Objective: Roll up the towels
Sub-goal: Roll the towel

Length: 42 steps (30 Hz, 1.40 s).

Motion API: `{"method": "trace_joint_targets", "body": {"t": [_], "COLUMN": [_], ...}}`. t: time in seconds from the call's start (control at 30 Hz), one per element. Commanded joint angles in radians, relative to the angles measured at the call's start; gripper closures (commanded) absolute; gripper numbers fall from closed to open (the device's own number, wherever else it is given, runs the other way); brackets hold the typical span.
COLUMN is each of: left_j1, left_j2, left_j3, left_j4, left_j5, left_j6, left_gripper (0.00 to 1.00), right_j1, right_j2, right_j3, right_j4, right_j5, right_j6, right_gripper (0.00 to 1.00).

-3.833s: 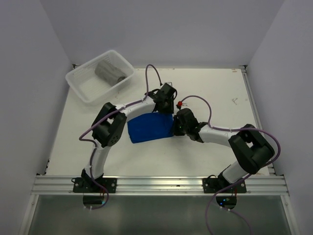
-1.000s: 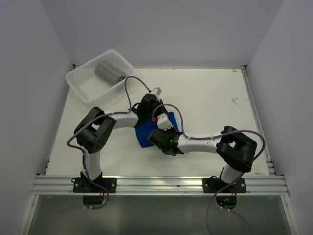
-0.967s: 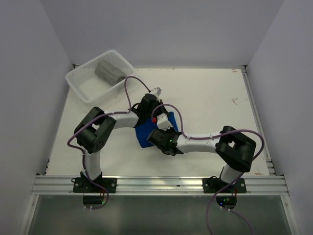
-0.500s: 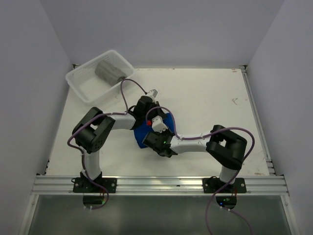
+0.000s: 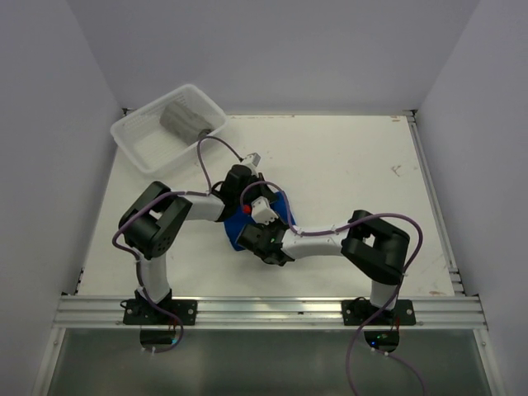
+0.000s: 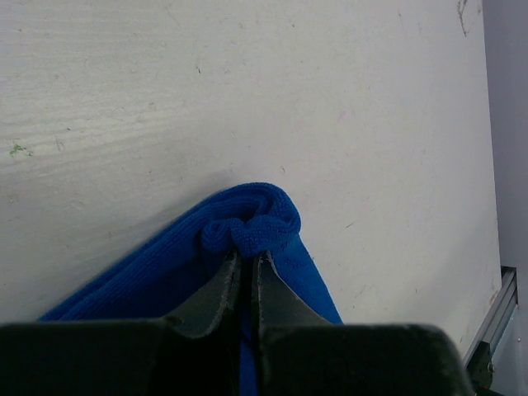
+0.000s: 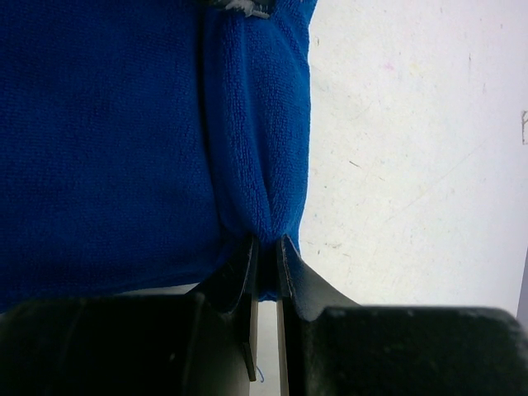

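Blue towel (image 5: 237, 229) lies bunched on white table (image 5: 355, 165), left of ctr in top view, mostly hidden under both wrists, which meet over it. L gripper (image 6: 247, 257): fingers nearly together, clamped on a puckered fold at the towel's tip, bottom ctr of L wrist view. Cloth spreads down-left from there, w/ bare table above and to the right. R gripper (image 7: 266, 244): fingers also nearly together, pinching a raised ridge of the blue cloth at lower ctr of R wrist view. Towel fills the left of that frame, table on the right. Grey towel (image 5: 183, 118) sits as a roll-like lump in translucent basket (image 5: 144, 148), upper left of top view, well apart from both arms.
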Motion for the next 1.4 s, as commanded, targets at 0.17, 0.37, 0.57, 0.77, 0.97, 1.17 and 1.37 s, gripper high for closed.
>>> {"method": "trace_joint_targets", "body": {"t": [0.17, 0.37, 0.57, 0.77, 0.97, 1.17, 1.37], "left_j1": [0.035, 0.034, 0.034, 0.034, 0.034, 0.034, 0.034], "left_j2": [-0.018, -0.016, -0.009, -0.009, -0.007, -0.004, -0.005], "left_j3": [-0.030, -0.036, -0.030, -0.033, -0.039, -0.039, -0.036], "left_j4": [0.017, 0.017, -0.004, -0.012, -0.007, -0.007, -0.010], "left_j5": [-0.070, -0.077, -0.090, -0.101, -0.100, -0.094, -0.095], "left_j6": [0.050, 0.050, 0.064, 0.072, 0.072, 0.067, 0.068], "left_gripper": [1.00, 1.00, 1.00, 1.00, 1.00, 1.00, 1.00], "right_j1": [0.010, 0.007, 0.003, -0.013, -0.028, -0.210, -0.437], "right_j2": [-0.056, -0.108, -0.129, -0.198, -0.341, -0.462, -0.513], "right_j3": [0.015, 0.014, 0.023, 0.017, 0.026, -0.047, -0.219], "right_j4": [-0.049, -0.054, -0.083, -0.086, -0.112, -0.030, 0.252], "right_j5": [-0.072, -0.095, -0.086, -0.121, -0.174, -0.463, -0.897], "right_j6": [0.056, 0.071, 0.088, 0.104, 0.108, 0.165, 0.261], "right_gripper": [0.89, 0.76, 0.62, 0.57, 0.51, 0.51, 0.51]}}
